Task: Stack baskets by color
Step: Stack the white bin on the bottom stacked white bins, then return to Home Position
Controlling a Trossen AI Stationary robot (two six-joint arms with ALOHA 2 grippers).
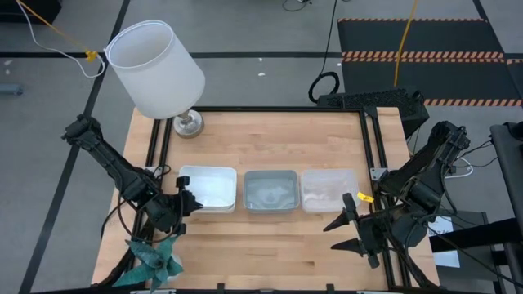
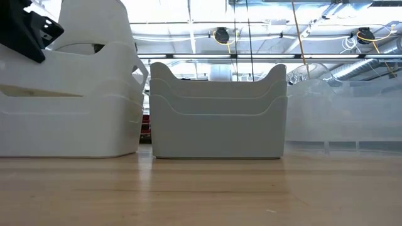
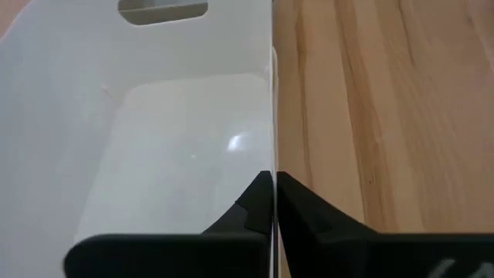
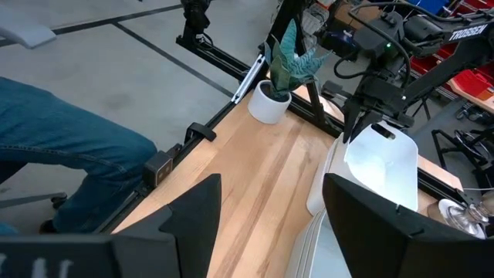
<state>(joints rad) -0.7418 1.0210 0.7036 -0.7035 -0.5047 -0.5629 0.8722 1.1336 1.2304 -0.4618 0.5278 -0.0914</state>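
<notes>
My left gripper (image 3: 274, 202): fingers pressed together on the thin side wall of the white stack (image 1: 207, 189), one finger inside the basket, one outside; the wall runs straight up between them in my left wrist view. That wall belongs to the top white basket, at the stack's front edge, near its left corner. Bare wood of the table (image 3: 378, 108) beside it on the outer side.

My right gripper (image 1: 350, 231): fingers partly open, nothing between them. It hangs over the front right part of the table, near the clear stack (image 1: 329, 189) but not touching it.

Baskets: three stacks in a row across the middle of the table, sides just beside one another. White on my left, grey-blue stack (image 1: 270, 191) in the centre, clear on my right. From table height the grey-blue stack (image 2: 218, 113) shows three nested rims; the white stack (image 2: 69, 94) also shows layered rims; the clear stack (image 2: 345, 113) is faint against the room, and I cannot count its layers.

Farther off: a potted plant (image 1: 154, 260) at the front left corner of the table. A lamp (image 1: 157, 72) with a large white shade stands at the far left corner. Beyond the table's edge, in my right wrist view, a person's leg in blue jeans (image 4: 62, 166)
</notes>
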